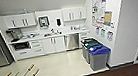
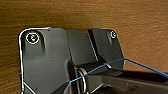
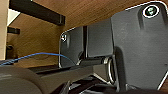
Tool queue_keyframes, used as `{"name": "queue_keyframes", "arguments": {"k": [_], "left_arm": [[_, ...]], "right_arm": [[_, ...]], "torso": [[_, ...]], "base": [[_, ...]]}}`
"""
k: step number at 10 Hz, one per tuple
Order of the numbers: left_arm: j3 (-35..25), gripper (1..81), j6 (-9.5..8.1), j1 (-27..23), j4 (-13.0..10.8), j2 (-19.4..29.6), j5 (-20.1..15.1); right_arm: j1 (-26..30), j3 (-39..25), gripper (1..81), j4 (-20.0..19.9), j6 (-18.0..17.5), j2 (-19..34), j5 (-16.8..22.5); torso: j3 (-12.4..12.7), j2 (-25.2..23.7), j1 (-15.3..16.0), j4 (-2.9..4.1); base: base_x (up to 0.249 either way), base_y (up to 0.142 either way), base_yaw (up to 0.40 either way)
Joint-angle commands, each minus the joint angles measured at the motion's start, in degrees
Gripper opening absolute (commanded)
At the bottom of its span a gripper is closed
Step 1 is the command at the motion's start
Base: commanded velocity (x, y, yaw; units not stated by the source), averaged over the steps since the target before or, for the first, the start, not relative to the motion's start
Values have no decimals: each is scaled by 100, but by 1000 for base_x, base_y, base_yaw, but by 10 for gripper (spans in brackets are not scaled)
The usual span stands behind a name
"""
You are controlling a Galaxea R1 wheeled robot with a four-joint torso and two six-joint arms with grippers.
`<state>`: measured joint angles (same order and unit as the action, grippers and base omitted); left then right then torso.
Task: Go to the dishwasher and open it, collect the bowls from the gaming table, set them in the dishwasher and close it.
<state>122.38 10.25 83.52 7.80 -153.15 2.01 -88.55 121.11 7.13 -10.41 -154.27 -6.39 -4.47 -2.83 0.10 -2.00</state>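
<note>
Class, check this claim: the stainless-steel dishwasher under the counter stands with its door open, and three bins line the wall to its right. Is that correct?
Not quite. The head view shows the dishwasher with its door closed, the steel front flush with the white cabinets beside it. The rest holds: it sits under the counter, and the bins line the wall to its right.

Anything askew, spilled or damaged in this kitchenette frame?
Nothing stands out. The dishwasher is shut, flush with the white cabinets. The bins stand upright in a row by the wall, tops open. The floor shows no spill. The counter holds some items, too blurred to judge.
</note>
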Motion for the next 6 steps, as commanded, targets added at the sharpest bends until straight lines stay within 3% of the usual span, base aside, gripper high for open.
{"name": "queue_keyframes", "arguments": {"k": [1,6], "left_arm": [[-91,811,-6,-270,55,109,-307],[-100,811,-14,-270,55,126,-307]], "right_arm": [[272,-142,811,87,30,96,252],[271,-142,811,95,30,96,243]], "torso": [[0,0,0,0],[0,0,-5,0]], "base": [[158,0,0],[157,0,0]]}}
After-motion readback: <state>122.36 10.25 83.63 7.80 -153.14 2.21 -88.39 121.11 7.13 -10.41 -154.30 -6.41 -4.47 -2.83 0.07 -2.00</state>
